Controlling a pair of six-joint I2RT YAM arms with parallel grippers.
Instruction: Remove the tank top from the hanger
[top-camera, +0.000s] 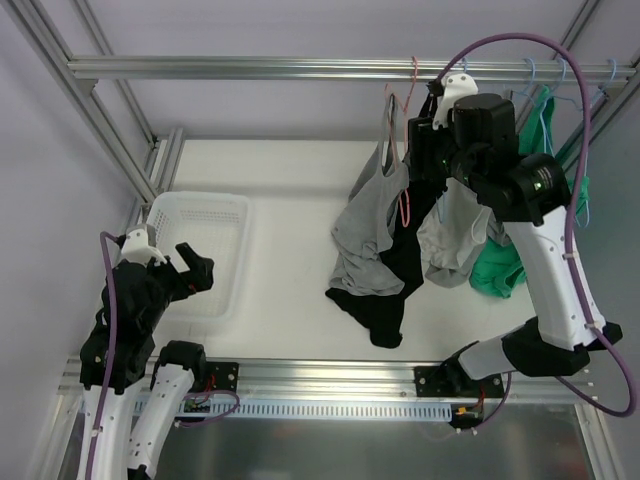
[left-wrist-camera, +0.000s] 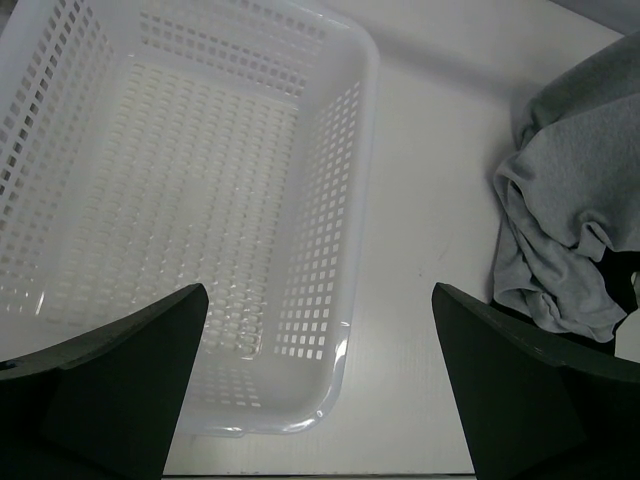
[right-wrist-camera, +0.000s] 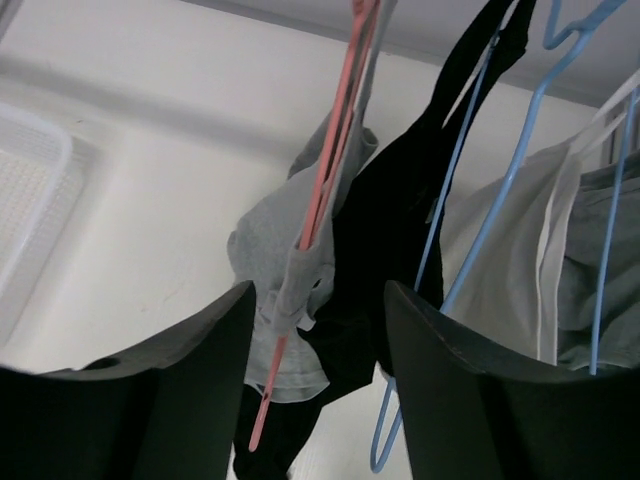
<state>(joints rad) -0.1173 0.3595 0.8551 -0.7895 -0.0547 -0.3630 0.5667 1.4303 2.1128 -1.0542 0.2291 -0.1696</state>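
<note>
Only its wrist view shows right fingers (right-wrist-camera: 455, 400) spread before hanger (right-wrist-camera: 325, 160); left fingers (left-wrist-camera: 100, 400) spread above basket (left-wrist-camera: 362, 120).

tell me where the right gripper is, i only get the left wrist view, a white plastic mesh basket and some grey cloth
observer: The right gripper is up by the aluminium rail, beside the pink wire hanger carrying the grey tank top.
operator: is it holding anything
observer: No; the right wrist view shows its fingers open, with the hanger in the gap between them.
</note>
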